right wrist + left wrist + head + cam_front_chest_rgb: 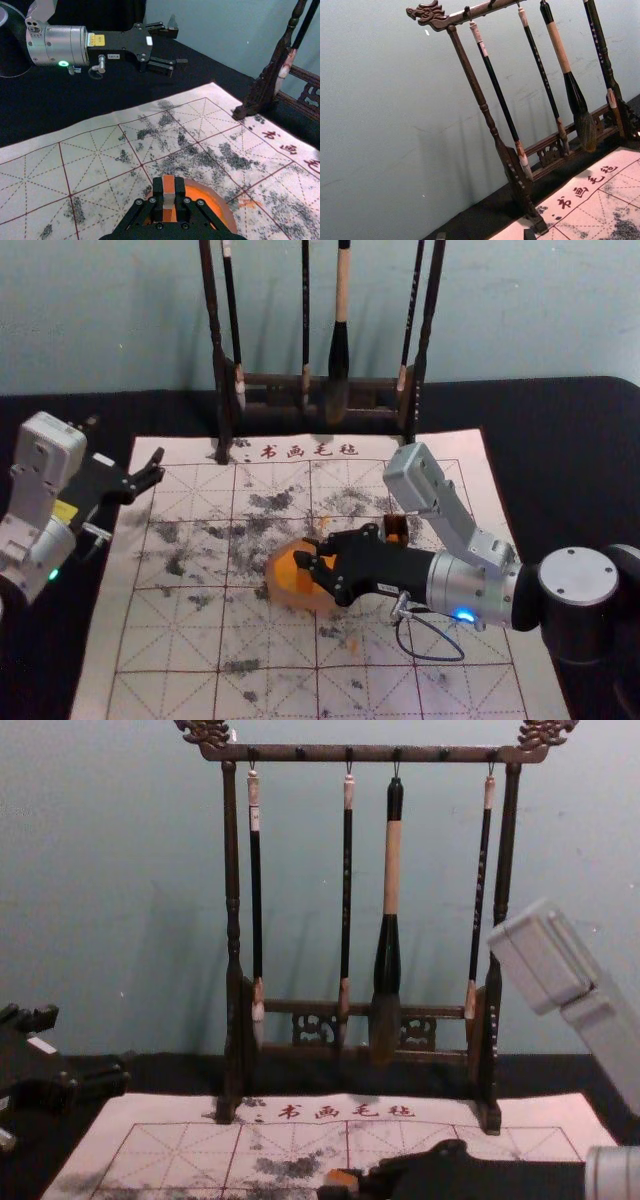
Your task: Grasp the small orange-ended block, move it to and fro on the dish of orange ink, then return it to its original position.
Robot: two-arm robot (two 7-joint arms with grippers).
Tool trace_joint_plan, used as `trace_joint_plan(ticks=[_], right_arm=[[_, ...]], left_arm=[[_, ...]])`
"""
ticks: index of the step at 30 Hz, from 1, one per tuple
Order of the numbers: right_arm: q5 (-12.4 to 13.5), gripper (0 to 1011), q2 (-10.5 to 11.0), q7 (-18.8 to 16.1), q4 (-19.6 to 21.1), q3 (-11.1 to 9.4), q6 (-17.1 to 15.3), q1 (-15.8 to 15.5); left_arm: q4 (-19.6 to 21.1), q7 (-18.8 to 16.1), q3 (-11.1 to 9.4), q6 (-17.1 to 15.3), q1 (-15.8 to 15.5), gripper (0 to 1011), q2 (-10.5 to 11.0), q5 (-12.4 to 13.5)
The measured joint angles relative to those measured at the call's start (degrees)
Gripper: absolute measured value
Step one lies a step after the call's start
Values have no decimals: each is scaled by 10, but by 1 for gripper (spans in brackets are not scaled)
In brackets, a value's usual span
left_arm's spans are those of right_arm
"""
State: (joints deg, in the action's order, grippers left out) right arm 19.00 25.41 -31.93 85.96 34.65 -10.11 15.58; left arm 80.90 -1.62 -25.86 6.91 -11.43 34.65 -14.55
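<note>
Orange-ended and white-banded, the small block is clamped between the jaws of the black right gripper, above the pale-rimmed dish of orange ink — presumably for inking; contact is unclear. The black left gripper, jaws apart, idles left of the dish — likely for clearance.

A calligraphy station set up for robots, probably in a lab; little of the room is visible. Against a plain blue-grey wall, a black-covered worktop carries a carved wooden rack of hanging brushes, a gridded writing mat with red Chinese characters, and a dish of orange ink. Robot arms reach in from both sides.
</note>
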Motion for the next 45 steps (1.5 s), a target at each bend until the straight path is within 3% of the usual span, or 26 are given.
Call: trace_joint_plan(ticks=[18,45], right_arm=[[-1,126,-29,17,-39,-3,-2,24],[7,126,-20,24,-26,-21,-7,14]], left_arm=[[0,0,0,0,0,1001,0,0],[0,0,0,0,0,1001,0,0]])
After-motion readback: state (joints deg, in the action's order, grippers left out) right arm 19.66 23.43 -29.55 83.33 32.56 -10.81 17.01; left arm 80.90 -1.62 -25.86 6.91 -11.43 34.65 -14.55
